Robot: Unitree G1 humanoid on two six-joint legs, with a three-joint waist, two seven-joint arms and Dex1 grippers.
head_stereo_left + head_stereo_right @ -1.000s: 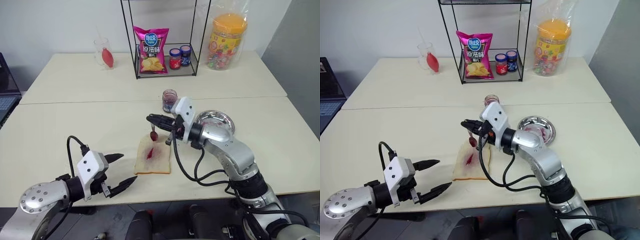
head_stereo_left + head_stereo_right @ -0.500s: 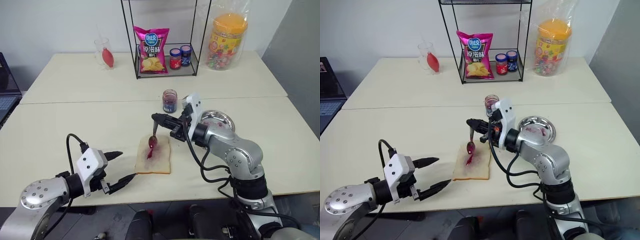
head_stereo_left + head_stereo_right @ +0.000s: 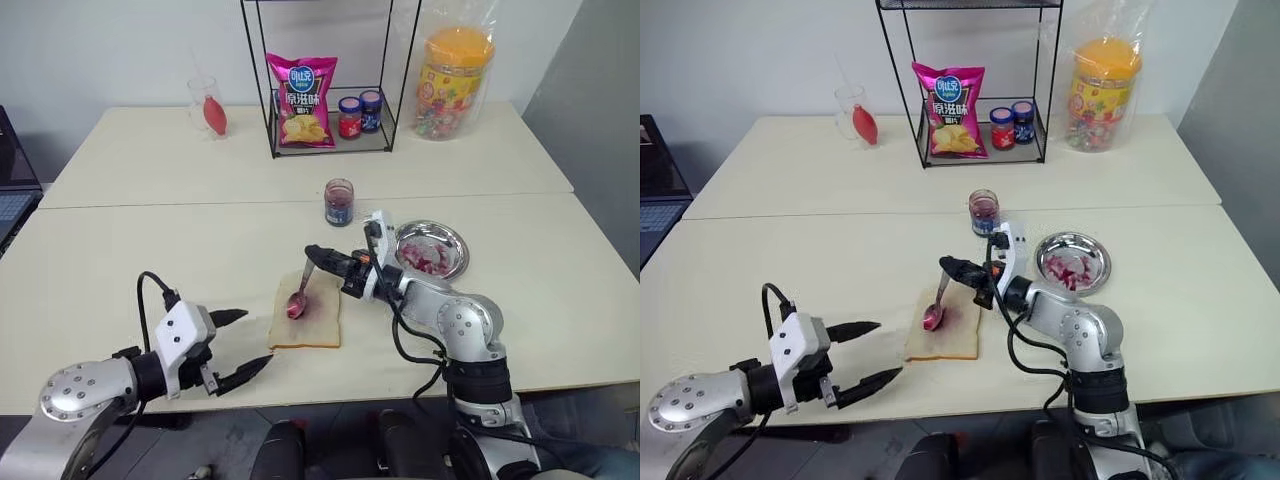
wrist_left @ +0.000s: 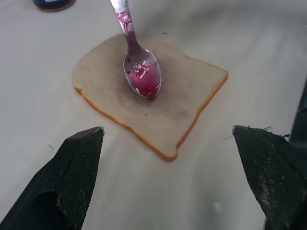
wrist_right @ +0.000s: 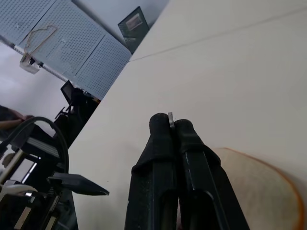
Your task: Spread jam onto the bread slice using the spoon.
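Note:
The bread slice (image 3: 308,312) lies flat near the table's front edge, white with a tan crust. My right gripper (image 3: 313,252) is shut on the thin handle of the spoon (image 3: 299,293). The spoon's bowl (image 4: 142,74), red with jam, rests face up on the middle of the slice (image 4: 158,105). The jam jar (image 3: 339,202), small and clear with dark spread inside, stands behind the bread. My left gripper (image 3: 238,347) hangs open at the table's front edge, left of the slice, with nothing between its fingers (image 4: 79,158).
A round metal dish (image 3: 431,249) with red smears sits behind my right arm. At the back, a black wire rack (image 3: 330,100) holds a pink chip bag and two small jars. A glass (image 3: 207,105) and a candy tub (image 3: 455,70) flank it.
My right gripper has sunk and rolled with the spoon. The spoon's bowl went from hanging above the bread to resting on its middle. The left gripper stayed in place.

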